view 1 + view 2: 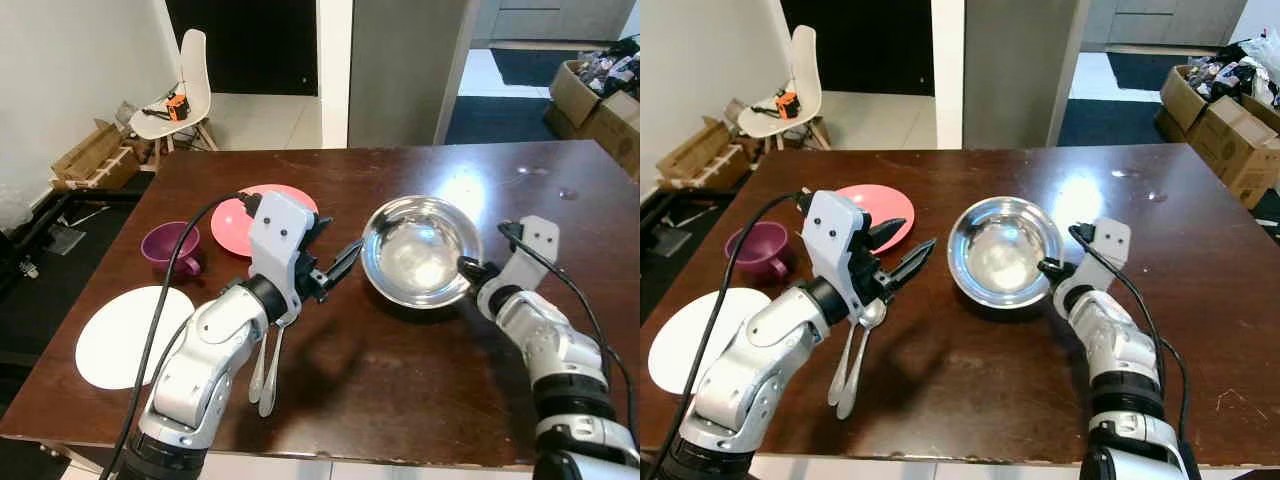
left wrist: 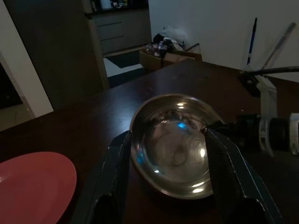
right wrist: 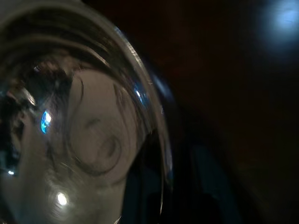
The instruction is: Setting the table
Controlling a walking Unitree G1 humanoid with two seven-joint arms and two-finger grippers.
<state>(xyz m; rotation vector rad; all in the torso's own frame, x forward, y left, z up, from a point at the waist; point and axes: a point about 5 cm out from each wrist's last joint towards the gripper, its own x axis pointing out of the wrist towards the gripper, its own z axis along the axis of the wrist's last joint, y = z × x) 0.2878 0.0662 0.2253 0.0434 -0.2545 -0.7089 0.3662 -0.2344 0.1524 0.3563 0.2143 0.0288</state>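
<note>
Bowl (image 1: 420,250), steel, sits near the middle of your brown table (image 1: 540,180), tipped a bit with its far right side lifted. Your right gripper (image 1: 470,268) has it: fingers pinched on the rim at the bowl's right edge, one inside and one outside as the right wrist view shows the rim running between them. So the bowl lies to the left of that gripper, and the right arm is the one in contact. Your left gripper (image 1: 335,262) hovers just beside the bowl's left edge, fingers spread, pointing straight at it; in the left wrist view the bowl sits framed between the two open fingers, not touching. Under the left forearm you've got two spoons (image 1: 268,370) lying on the table, long axis running toward you and away, handles toward the arm's elbow. Further left: pink plate (image 1: 235,225) behind the left wrist, purple mug (image 1: 170,247) beside it, white plate (image 1: 125,335) near the left table edge, all apart from the bowl. Likely next: the right arm carries or slides the bowl to its place; judge clearance to the left gripper first, it's close on the bowl's far side from your grip.
</note>
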